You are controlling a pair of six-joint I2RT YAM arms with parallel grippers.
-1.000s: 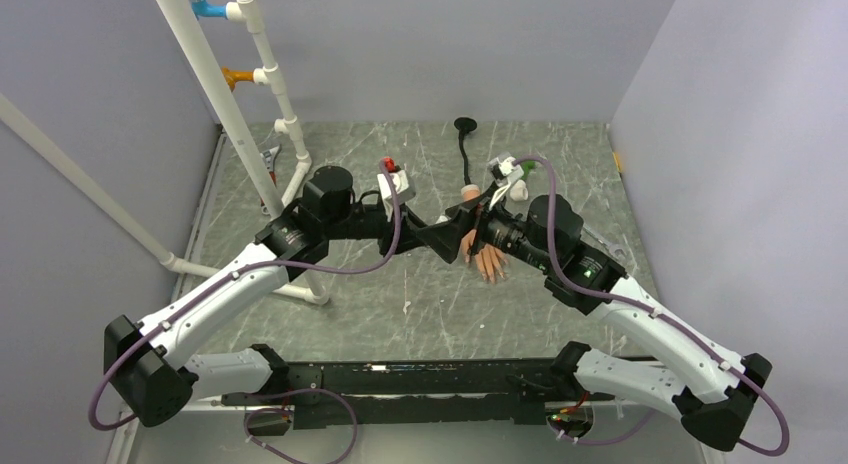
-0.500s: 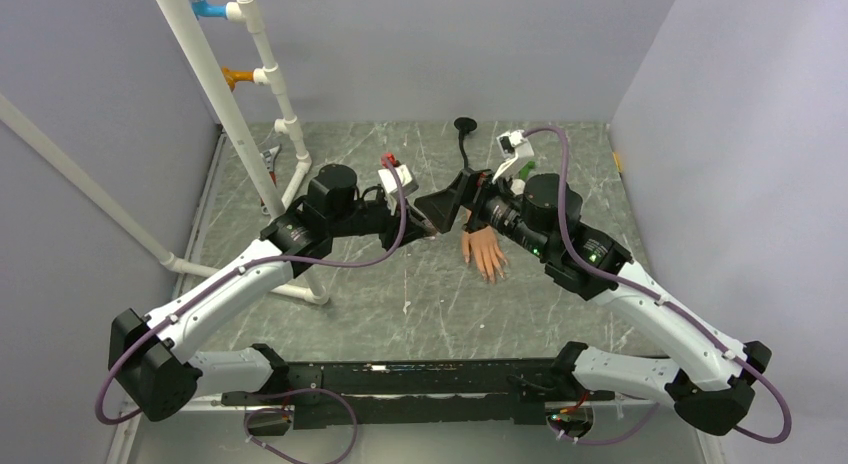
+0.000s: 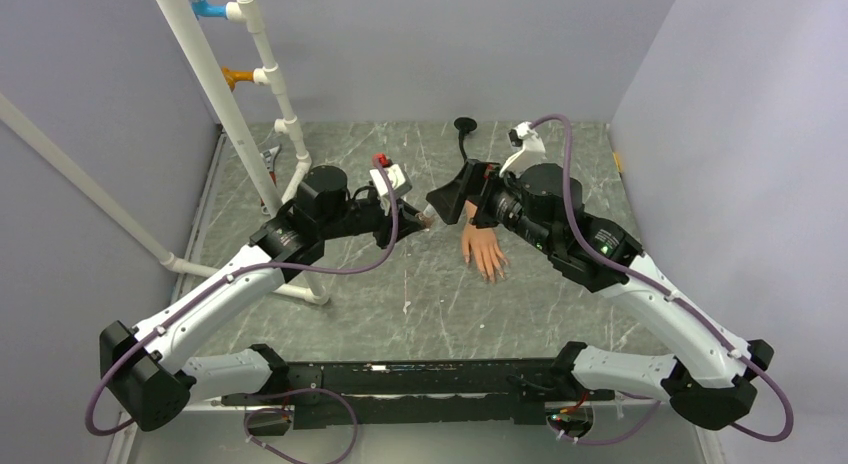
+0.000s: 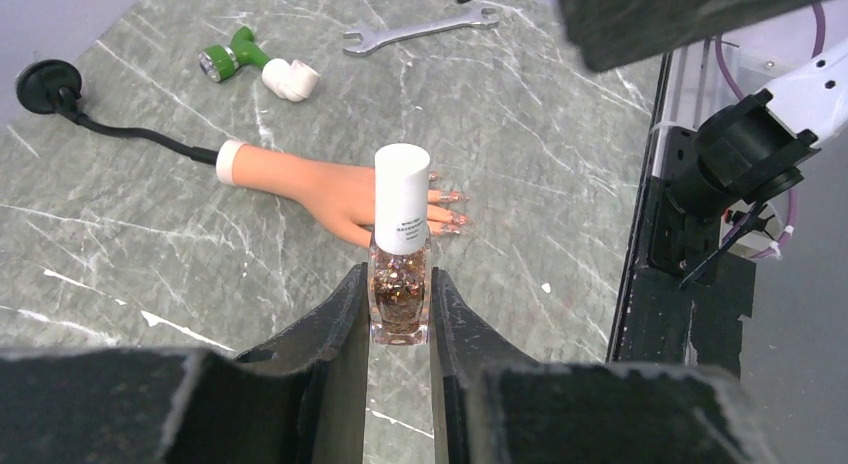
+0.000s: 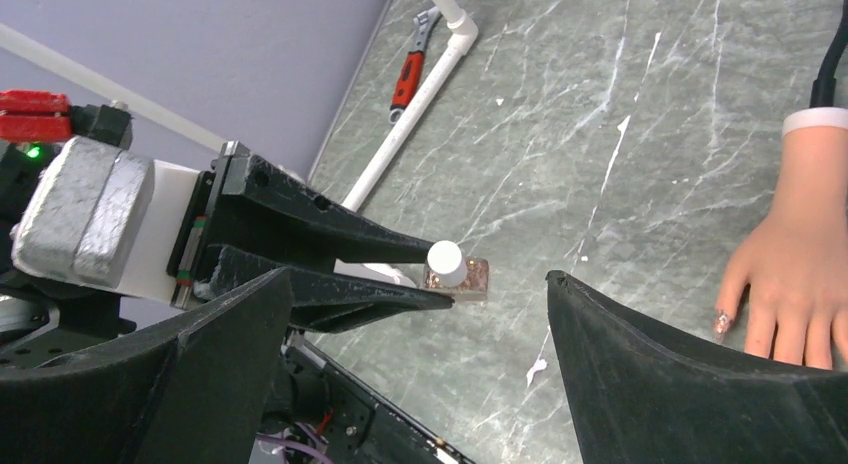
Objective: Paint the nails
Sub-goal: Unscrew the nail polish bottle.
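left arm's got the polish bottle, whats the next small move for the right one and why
Probably bring the open right gripper forward around the white cap and close on it, to unscrew it. The left gripper is shut on the polish bottle, cap on, and the right fingers stand wide just short of it. The nails cannot be painted until it is opened.

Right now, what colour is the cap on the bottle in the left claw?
White cap, over a brown glittery bottle. Left wrist view shows it best.
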